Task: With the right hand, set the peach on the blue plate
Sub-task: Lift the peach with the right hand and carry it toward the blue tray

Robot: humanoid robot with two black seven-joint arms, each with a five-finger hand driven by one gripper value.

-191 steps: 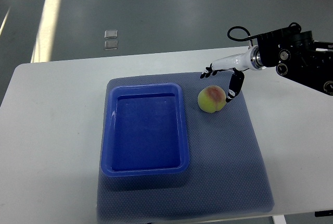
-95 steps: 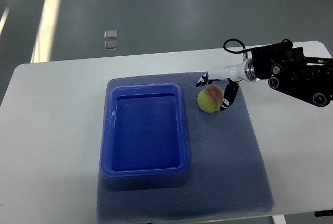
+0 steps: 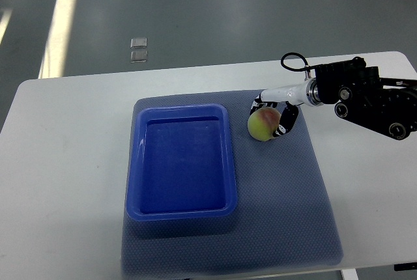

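Note:
A yellow-green peach [image 3: 262,124] with a red blush sits on the grey-blue mat [image 3: 293,189], just right of the blue plate [image 3: 183,214], a deep rectangular tray. My right hand [image 3: 272,116] comes in from the right edge and its fingers are curled around the peach's far and right sides, touching it. The peach still rests on the mat. The left arm is out of view.
The white table [image 3: 65,163] carries the mat and the tray. My right forearm [image 3: 365,94], black with a cable loop, lies over the table's right back corner. Grey floor lies beyond the table's far edge.
My right hand moved left and down onto the peach, and its fingers closed from spread to wrapped around it. The peach has barely moved.

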